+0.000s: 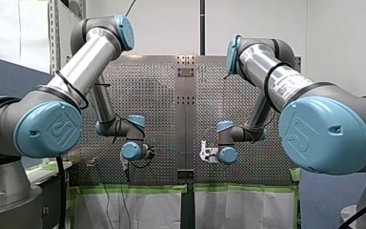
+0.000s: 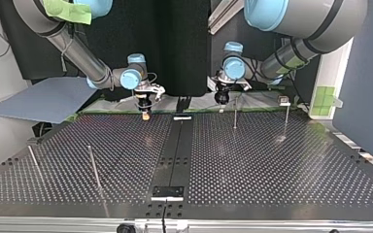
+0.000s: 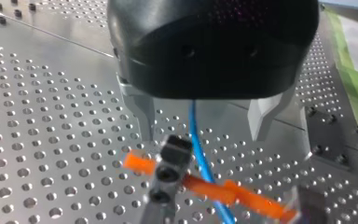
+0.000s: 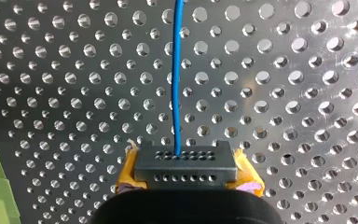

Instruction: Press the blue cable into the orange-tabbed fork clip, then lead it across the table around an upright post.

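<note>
My left gripper (image 3: 201,133) has its 2 metal fingers (image 3: 139,114) wide apart and grips nothing. The blue cable (image 3: 200,158) runs between them, touching neither, and passes just beside the black fork clip (image 3: 170,170), crossing its orange tabs (image 3: 137,162). My right gripper (image 4: 185,165) seems closed on the cable, which comes out of the dark block between its yellow pads (image 4: 127,172). Only the top view shows 4 upright posts (image 2: 234,112) on the perforated table (image 2: 272,165); there the cable is too thin to trace.
</note>
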Available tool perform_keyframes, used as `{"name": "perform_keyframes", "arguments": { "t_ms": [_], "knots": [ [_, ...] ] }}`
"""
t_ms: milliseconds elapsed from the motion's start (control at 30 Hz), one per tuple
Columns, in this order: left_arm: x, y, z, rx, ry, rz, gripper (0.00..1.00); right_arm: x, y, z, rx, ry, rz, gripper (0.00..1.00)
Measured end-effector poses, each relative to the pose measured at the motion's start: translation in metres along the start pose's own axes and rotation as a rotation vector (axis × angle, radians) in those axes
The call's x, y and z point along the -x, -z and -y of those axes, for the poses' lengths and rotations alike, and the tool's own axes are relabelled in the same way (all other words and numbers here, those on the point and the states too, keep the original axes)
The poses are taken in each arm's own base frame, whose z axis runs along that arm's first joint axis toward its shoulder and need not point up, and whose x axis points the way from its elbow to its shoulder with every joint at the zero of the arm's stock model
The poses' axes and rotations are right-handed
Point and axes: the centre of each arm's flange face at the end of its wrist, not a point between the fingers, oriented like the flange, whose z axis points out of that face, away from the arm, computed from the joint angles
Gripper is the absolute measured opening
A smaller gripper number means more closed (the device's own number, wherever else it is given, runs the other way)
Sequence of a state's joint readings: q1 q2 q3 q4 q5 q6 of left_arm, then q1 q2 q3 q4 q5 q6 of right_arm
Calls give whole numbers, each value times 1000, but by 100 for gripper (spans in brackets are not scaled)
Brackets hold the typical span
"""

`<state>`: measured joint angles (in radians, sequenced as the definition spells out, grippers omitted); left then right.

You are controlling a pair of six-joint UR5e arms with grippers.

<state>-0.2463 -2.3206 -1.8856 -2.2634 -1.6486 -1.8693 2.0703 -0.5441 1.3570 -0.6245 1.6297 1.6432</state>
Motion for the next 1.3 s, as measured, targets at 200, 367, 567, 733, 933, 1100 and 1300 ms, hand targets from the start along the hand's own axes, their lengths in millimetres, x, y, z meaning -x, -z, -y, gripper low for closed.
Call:
{"name": "perform_keyframes", "arguments": {
  "t_ms": [200,367,567,733,933,1100,1300],
  "knots": [
    [1,-1,-2,9,-35,4,2,0,0,0,-1,0,0,0],
    [2,-1,-2,8,-47,11,2,0,0,2,-4,1,0,0],
    [3,-2,-1,6,-48,21,2,0,1,3,-6,2,1,0],
    [3,-3,-1,5,-46,22,2,0,1,3,-6,3,2,0],
    [8,-2,3,-4,-42,28,2,-15,-1,1,-2,21,-11,0],
    [24,-1,12,-23,-25,49,2,-39,1,3,-4,26,-18,0],
    [49,3,25,-42,18,73,2,-78,8,11,-12,26,-32,0]
  ]
}}
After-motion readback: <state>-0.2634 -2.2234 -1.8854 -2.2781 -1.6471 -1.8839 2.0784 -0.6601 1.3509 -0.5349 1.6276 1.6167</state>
